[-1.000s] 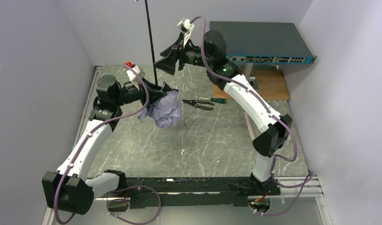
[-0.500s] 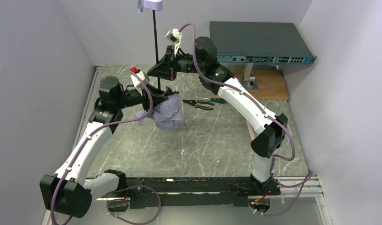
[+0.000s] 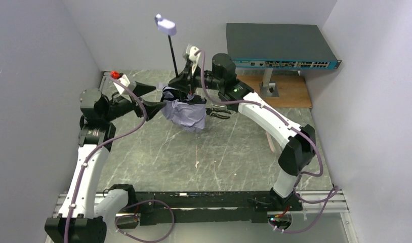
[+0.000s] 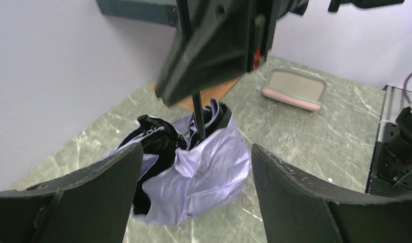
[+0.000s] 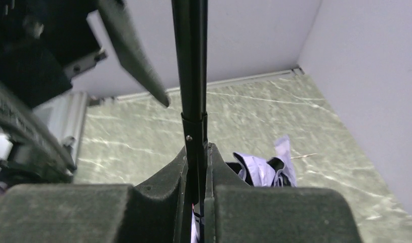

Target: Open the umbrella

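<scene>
Top: umbrella folded, canopy down over desk, handle up. Right gripper jaws clamp shaft; left gripper jaws wide, empty, beside canopy.
L wrist: canopy bunched ahead, btwn jaws.
R wrist: shaft pinched tight.
Next, prob.: L takes runner, slides it along shaft; R holds steady.
No legible writing.

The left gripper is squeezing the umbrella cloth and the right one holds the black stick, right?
No. The left gripper is open, not squeezing the umbrella cloth; the left wrist view shows its fingers spread wide. The right gripper does hold the stick.
</scene>
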Robot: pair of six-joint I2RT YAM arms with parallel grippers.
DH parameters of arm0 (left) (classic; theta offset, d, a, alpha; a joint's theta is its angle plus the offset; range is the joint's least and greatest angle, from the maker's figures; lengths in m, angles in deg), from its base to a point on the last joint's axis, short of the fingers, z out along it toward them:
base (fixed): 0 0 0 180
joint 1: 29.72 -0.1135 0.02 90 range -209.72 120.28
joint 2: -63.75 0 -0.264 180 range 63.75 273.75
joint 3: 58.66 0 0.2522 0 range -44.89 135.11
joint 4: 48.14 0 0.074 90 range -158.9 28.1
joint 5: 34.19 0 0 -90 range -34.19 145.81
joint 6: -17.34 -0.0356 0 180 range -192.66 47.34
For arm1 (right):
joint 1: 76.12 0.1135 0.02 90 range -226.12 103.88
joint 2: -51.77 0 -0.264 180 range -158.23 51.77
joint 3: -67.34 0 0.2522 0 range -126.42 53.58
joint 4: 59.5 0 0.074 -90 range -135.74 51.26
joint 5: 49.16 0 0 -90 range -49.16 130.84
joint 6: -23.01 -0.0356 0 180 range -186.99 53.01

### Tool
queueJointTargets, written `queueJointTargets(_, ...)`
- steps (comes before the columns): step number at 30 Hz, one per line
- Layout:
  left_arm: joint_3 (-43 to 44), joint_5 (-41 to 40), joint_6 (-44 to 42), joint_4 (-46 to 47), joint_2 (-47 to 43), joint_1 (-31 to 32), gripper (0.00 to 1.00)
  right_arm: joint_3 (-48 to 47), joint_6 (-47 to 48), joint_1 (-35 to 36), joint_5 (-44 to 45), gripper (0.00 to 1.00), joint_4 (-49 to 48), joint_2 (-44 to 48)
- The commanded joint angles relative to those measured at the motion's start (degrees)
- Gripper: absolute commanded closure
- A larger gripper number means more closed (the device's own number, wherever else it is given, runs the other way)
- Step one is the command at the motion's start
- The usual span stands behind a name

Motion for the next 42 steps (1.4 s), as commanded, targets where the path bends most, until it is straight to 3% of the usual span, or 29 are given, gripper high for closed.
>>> queueJointTargets(1, 3.14, 7.27, 7.91, 11.12, 3.13, -0.12, 0.23, 7.56, 20.13, 5.31, 2.34, 1.00, -15.09, 10.59)
queueJointTargets(3, 3.65, 7.65, 7.74, 12.28, 3.78, -0.12, 0.28, 13.31, 28.23, 7.64, 4.78, 1.00, -21.77, 14.14)
queueJointTargets(6, 4.61, 6.87, 0.16, 8.27, 2.81, -0.12, 0.31, 17.32, 31.60, 7.87, 12.74, 1.00, -28.78, 16.19)
queueJointTargets(10, 4.72, 1.89, -3.43, 4.77, 1.28, -0.13, 0.23, 18.53, 27.38, 7.02, 30.79, 1.00, -35.51, 15.67)
queueJointTargets(13, 2.86, -5.29, 2.55, 7.20, 0.82, -0.17, 0.16, 14.93, 22.32, 6.46, 38.49, 1.00, -36.29, 12.43)
queueJointTargets(19, 2.98, -6.53, 0.07, 6.72, 0.07, -0.14, 0.18, 11.27, 17.20, 9.30, 26.72, 1.00, -35.79, 10.73)
queueJointTargets(22, 3.06, -3.91, -8.19, 3.87, -1.78, -0.16, 0.26, 11.21, 15.19, 5.40, 32.10, 1.00, -33.24, 11.25)
queueJointTargets(26, 4.00, 1.65, -17.46, -4.69, -2.54, 0.45, 0.29, 4.22, 3.22, -2.56, 28.08, 1.00, -20.01, 8.14)
queueJointTargets(29, 4.66, 1.24, -28.56, -12.28, -2.00, 3.74, 0.24, 2.86, -0.06, -0.76, 19.55, 1.00, -19.28, 6.58)
queueJointTargets(31, 5.49, -1.16, -32.94, -14.83, -1.08, 6.08, 0.21, 2.46, 1.53, 2.05, 19.95, 1.00, -18.27, 6.33)
queueJointTargets(34, 6.60, -4.94, -29.62, -12.90, 0.60, 7.12, 0.20, 4.56, 2.30, 3.64, 21.68, 1.00, -19.08, 7.57)
queueJointTargets(39, 5.87, -14.66, -16.38, -5.14, 3.24, 8.92, 0.18, 6.45, 2.12, 4.76, 22.86, 1.00, -18.58, 8.86)
queueJointTargets(42, 6.40, -14.81, -14.53, -6.72, 5.97, 9.64, 0.18, 6.85, 1.64, 6.04, 22.42, 1.00, -19.19, 8.92)
